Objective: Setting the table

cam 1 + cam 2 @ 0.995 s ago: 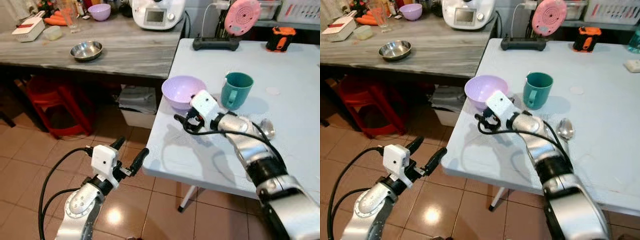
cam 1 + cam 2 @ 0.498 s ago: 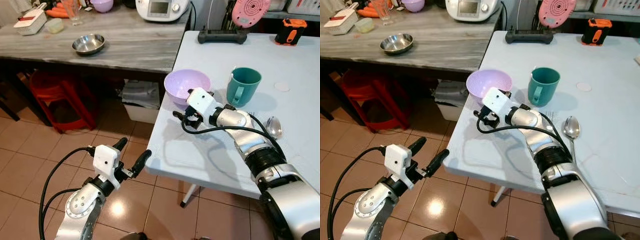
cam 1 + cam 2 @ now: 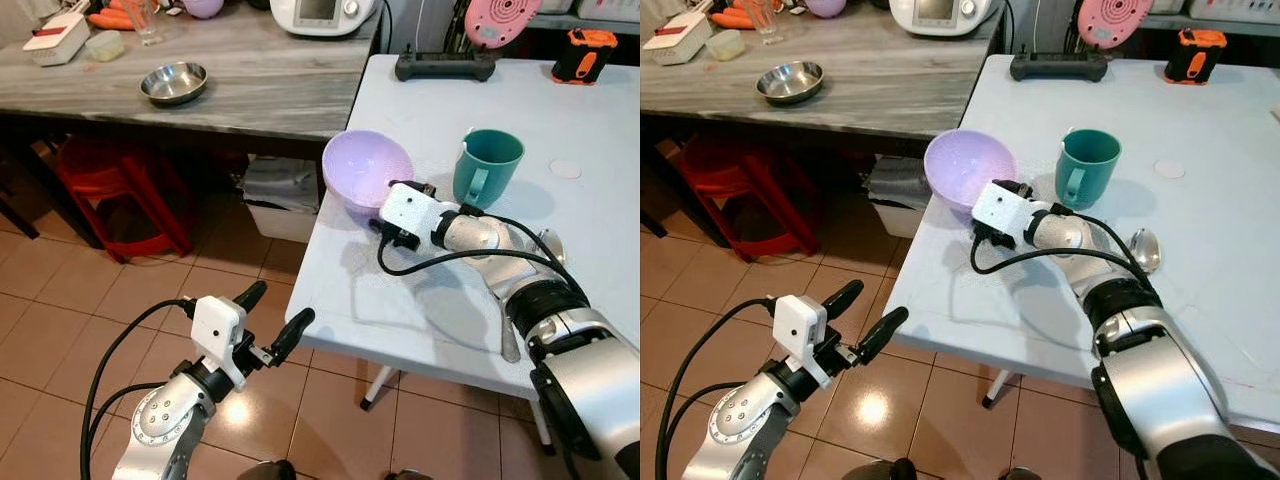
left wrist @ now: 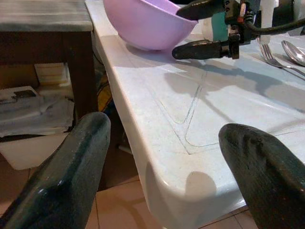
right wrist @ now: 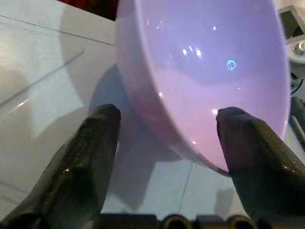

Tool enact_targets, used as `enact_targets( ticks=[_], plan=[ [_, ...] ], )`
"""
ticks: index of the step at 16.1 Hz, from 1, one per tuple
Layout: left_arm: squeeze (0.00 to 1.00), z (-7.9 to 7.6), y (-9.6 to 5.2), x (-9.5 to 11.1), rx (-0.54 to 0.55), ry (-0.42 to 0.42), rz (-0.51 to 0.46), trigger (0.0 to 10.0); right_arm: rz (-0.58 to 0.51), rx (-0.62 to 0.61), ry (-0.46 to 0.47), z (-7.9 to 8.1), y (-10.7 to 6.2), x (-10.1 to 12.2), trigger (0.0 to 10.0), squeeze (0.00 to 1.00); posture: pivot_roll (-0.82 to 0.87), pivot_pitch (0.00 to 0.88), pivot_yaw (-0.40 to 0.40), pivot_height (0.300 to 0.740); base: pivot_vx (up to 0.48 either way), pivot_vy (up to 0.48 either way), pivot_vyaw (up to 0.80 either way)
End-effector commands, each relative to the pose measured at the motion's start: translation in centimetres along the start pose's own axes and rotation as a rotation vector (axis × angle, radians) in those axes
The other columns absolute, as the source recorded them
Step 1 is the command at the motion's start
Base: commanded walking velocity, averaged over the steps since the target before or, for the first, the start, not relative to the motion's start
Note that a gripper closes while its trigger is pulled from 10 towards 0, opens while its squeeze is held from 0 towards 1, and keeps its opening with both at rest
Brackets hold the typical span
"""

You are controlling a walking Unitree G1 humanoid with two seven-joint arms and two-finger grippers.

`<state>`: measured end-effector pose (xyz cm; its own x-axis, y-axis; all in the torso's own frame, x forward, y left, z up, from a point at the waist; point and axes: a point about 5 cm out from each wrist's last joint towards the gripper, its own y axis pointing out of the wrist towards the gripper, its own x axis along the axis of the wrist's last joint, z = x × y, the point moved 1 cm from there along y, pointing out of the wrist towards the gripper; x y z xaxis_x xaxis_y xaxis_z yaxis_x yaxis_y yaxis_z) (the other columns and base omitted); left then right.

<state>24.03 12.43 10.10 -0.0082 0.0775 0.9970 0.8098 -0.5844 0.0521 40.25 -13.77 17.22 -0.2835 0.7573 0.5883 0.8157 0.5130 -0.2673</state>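
Observation:
A lilac bowl (image 3: 365, 168) sits near the left edge of the white table (image 3: 430, 310), tipped so its opening faces up and toward my right gripper. My right gripper (image 3: 384, 211) is open around the bowl's near rim, with one finger (image 5: 102, 143) outside the wall and the other (image 5: 248, 143) inside. A teal mug (image 3: 487, 165) stands just right of the bowl. A spoon (image 3: 1143, 248) and a fork (image 4: 271, 55) lie beyond my right forearm. My left gripper (image 3: 273, 314) hangs open over the floor beside the table's corner, holding nothing.
A grey wooden counter (image 3: 250, 90) stands to the left with a steel bowl (image 3: 173, 82) on it. A red stool (image 3: 110, 190) and a box (image 3: 280, 190) are underneath. A black device (image 3: 445, 68) and an orange tool (image 3: 585, 50) stand at the table's far side.
The lilac bowl has gone from flat on the table to tipped toward my right gripper. The head camera has shifted a little. The left arm has barely moved.

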Motion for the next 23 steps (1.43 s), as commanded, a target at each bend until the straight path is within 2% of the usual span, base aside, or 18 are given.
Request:
enact_targets(
  ticks=[1,10,13,20,23],
  plan=[
    [0.00,-0.05,-0.05,0.04,-0.003,0.009,0.013,10.0,-0.008,0.004,-0.044,-0.29,0.17,0.47,1.3,0.00,0.03,0.166,0.085,0.740,0.000,0.000,0.00],
    [0.00,-0.05,0.05,-0.13,0.002,0.018,0.022,10.0,-0.002,0.021,-0.117,-0.20,0.16,0.38,0.9,0.00,0.03,0.164,0.084,0.740,0.000,0.000,0.00],
    [0.00,-0.07,0.17,-0.12,0.005,0.019,0.021,10.0,0.004,0.020,-0.141,-0.37,0.08,0.30,0.0,0.00,0.02,0.164,0.082,0.740,0.000,0.000,0.00],
    [0.00,-0.12,0.52,-0.25,0.012,0.019,0.020,10.0,0.013,0.029,-0.184,-0.45,-0.11,0.05,0.0,0.00,0.02,0.152,0.075,0.740,0.000,0.000,0.00],
    [0.00,0.11,0.87,-0.03,0.027,0.028,0.003,10.0,-0.040,0.016,-0.189,-0.75,-0.32,0.54,0.0,0.00,0.02,0.140,0.072,0.740,0.000,0.000,0.00]
  ],
)
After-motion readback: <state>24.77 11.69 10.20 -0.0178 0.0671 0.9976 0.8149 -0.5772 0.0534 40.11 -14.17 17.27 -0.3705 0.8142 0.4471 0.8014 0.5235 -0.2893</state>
